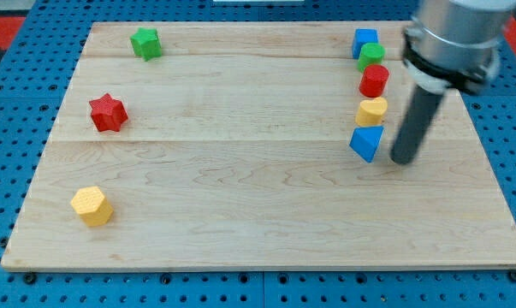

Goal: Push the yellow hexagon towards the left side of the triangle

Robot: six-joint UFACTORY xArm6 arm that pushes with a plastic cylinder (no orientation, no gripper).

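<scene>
One yellow hexagon block [91, 205] sits at the view's bottom left, well apart from the blue triangle block [366, 143] at right. No gripper on this rig; my tip [402, 160] is moving just right of the triangle, touching nothing. Approach step, I judge: next I'd cross w/ the tip to the hexagon's left side, then push rightward.

Lab: wooden board [240, 214] on blue pegboard [18, 51]

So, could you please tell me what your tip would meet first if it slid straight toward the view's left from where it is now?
Probably the blue triangle, just left of my tip, though depth is hard to judge.
</scene>
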